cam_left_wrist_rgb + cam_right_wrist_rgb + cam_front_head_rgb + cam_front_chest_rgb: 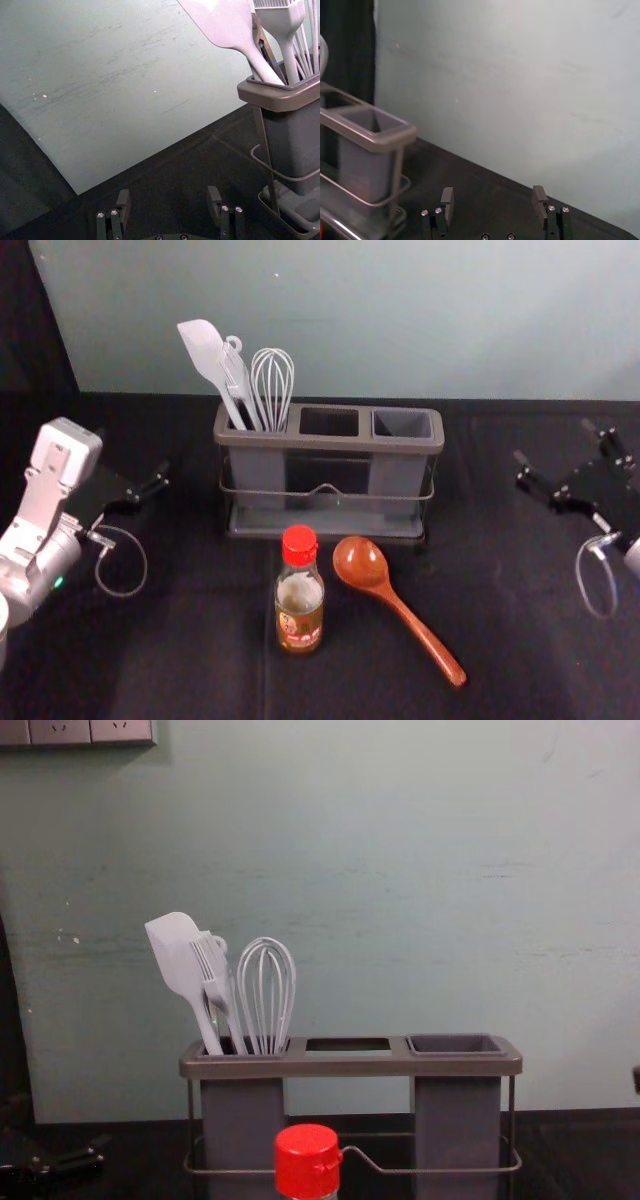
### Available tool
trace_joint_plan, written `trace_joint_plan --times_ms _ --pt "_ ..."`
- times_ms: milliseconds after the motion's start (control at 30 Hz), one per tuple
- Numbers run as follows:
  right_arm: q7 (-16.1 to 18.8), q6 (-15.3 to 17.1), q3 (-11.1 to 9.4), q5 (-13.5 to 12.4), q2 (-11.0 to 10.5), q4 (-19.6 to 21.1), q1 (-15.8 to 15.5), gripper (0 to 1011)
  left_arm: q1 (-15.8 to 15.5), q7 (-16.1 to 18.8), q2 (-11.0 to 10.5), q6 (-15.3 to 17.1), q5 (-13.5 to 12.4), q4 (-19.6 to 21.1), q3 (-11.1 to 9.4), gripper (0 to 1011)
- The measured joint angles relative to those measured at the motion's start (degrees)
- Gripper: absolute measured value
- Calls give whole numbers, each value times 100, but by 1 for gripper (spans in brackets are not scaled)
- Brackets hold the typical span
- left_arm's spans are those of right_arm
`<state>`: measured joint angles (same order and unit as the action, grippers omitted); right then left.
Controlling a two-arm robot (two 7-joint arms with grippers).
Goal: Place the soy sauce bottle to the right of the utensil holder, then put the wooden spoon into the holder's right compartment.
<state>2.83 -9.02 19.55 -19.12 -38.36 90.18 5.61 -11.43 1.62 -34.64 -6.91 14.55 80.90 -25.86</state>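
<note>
Soy sauce bottle, clear with red cap point(300, 592): stood upright on the black-covered tabletop point(540, 630), between the grey three-compartment holder point(330, 440) and the near edge.
Brown wooden spoon point(398, 606): laid just beside it, handle pointed toward the near right corner.
Progress: neither placement done; bottle, then spoon, to be moved.
Left pincer point(168, 192): held toward the left edge, spread wide, nothing gripped.
Right pincer point(493, 191): held toward the right edge, spread wide, nothing touched.
</note>
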Motion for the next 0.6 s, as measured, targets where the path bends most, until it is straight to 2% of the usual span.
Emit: trace_joint_plan --times_ms 167,267,367,467,600 --pt "250 -70 -297 -395 -169 432 -377 1003 0 0 0 0 0 0 0 1005" --pt "557 -116 -532 -805 -305 765 -695 1002 0 0 0 0 0 0 0 1005" --pt "791 -125 -691 -1094 -397 1003 -920 1003 0 0 0 0 0 0 0 1005" --pt "977 -125 -792 -1302 -461 1183 -1067 1003 0 0 0 0 0 0 0 1005" --pt "1399 -48 -902 -1698 -549 1468 -1246 1003 0 0 0 0 0 0 0 1005"
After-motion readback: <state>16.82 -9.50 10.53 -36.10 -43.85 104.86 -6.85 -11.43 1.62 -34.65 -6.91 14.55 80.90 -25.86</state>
